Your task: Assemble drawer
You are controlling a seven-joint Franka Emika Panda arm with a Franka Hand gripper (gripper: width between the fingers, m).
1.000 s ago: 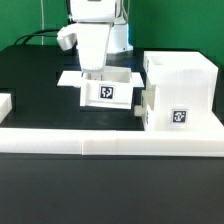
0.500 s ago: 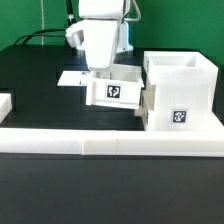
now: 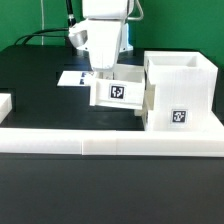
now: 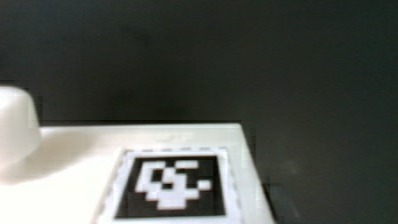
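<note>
**Tray held at the side of the drawer case**

In the exterior view, a small white open-top tray [image 3: 118, 90] is seen lifted and tilted, its tagged face turned toward the camera. It is held from above by the gripper [image 3: 104, 73], whose fingers reach down at the tray's back rim; they appear pinched on that rim, though the contact itself is hidden behind the tray wall. The interior of the tray cannot be seen from this angle, so its contents cannot be told.

At the tray's 3 o'clock stands the tall white case [image 3: 181, 92] of the drawer. The tray's near corner is touching or just beside the case's side wall; which of the two cannot be told. The case is open at the top, and only bare white inner walls are shown there. A square black-and-white tag [image 3: 179, 115] is carried on its front face.

At the tray's 9 o'clock, the marker board [image 3: 72, 78] lies flat on the black table [image 3: 35, 95]. A long low white rail [image 3: 110, 138] runs across the table, at the tray's 6 o'clock.

In the wrist view, a white surface with a black-and-white tag [image 4: 173, 184] is shown close up and blurred against the dark table.
</note>
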